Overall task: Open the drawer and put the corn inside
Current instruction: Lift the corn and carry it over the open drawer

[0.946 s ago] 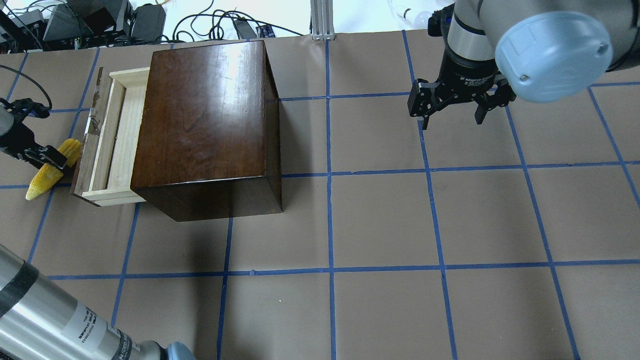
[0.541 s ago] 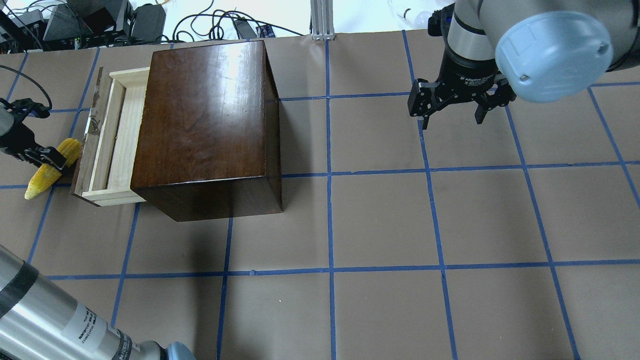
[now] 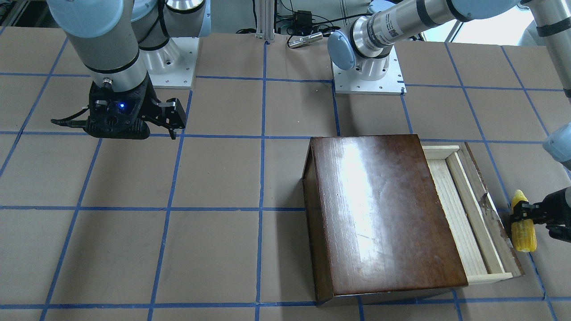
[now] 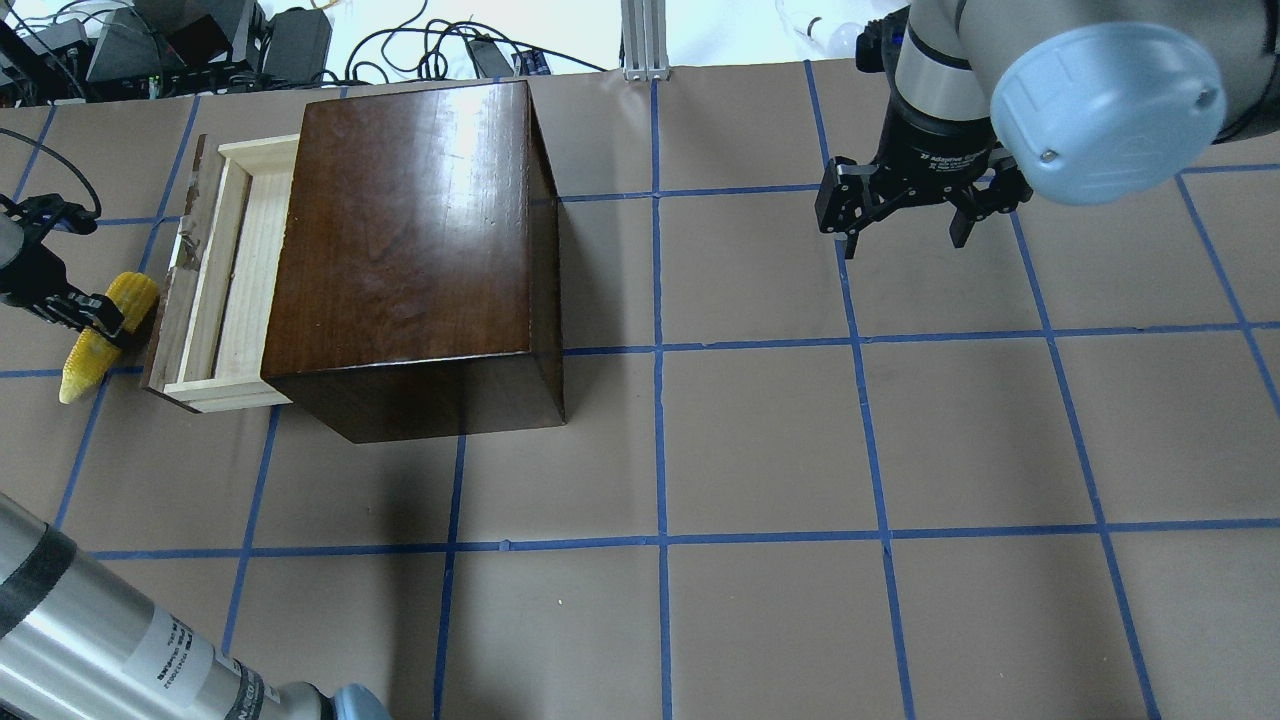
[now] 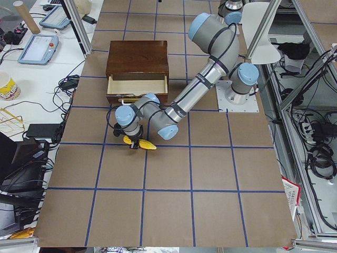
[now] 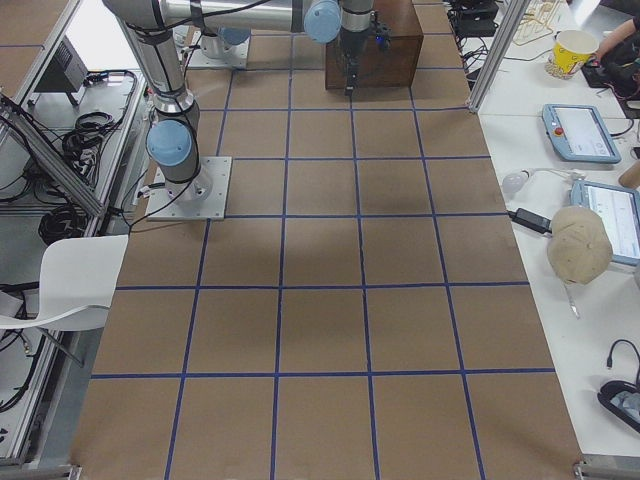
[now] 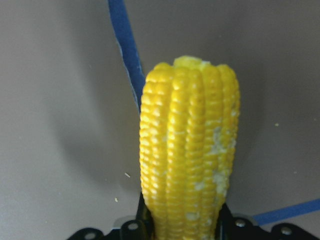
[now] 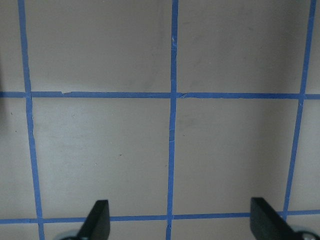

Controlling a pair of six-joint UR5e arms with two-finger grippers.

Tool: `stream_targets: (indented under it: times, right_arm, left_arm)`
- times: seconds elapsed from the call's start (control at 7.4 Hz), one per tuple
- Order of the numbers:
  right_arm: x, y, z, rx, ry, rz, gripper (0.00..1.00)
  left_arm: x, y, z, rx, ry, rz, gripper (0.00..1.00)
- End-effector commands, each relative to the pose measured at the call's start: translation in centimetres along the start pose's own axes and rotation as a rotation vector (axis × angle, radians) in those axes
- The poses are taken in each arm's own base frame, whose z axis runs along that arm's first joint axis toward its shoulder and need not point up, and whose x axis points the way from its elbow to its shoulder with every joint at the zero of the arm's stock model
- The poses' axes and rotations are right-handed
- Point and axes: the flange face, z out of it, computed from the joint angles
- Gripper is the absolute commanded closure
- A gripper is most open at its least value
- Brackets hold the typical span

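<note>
The glossy dark-brown box (image 4: 410, 250) stands at the far left of the table. Its drawer (image 4: 240, 280) of pale wood is pulled open toward the table's left edge, and nothing shows inside it. My left gripper (image 4: 100, 322) is shut on the yellow corn (image 4: 85, 355), just outside the drawer's scuffed front panel (image 4: 180, 290). The corn fills the left wrist view (image 7: 187, 150), with bare table behind it. In the front view the corn (image 3: 524, 232) lies beside the open drawer (image 3: 459, 214). My right gripper (image 4: 905, 225) is open and empty, far to the right.
Brown paper with blue tape lines (image 4: 660, 440) covers the table. Cables and gear (image 4: 150, 45) lie beyond the far edge behind the box. The right wrist view shows only bare table between the fingertips (image 8: 97, 220).
The corn in my left gripper has shifted a little and turned slightly steeper beside the drawer front. The right arm, the box and the drawer have not moved.
</note>
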Motion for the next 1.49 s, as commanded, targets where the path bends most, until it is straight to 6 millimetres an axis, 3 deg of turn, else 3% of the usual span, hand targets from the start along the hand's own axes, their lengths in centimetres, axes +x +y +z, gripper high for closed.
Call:
stream_targets:
  times: [0.0,0.14,0.41,0.68,0.95,1.35]
  right_arm:
    - [0.0,0.0,0.0,-0.001,0.000,0.000,0.00]
    - [0.0,0.0,0.1,-0.002,0.000,0.000,0.00]
    - [0.0,0.0,0.1,-0.002,0.000,0.000,0.00]
    - [0.0,0.0,0.1,-0.002,0.000,0.000,0.00]
    - [0.0,0.0,0.0,-0.001,-0.001,0.000,0.00]
    - [0.0,0.0,0.1,-0.003,-0.003,0.000,0.00]
  left_arm:
    - [-0.1,0.0,-2.2,0.017,-0.028,-0.001,1.00]
    - [0.6,0.0,-4.4,0.033,-0.040,-0.004,1.00]
    - [2.4,0.4,-10.9,0.098,-0.067,-0.043,1.00]
    - [5.5,-0.7,-17.9,0.140,-0.074,-0.103,1.00]
    - [10.7,-2.0,-23.1,0.123,-0.043,-0.222,1.00]
    - [21.0,-4.6,-26.5,0.120,-0.018,-0.372,1.00]
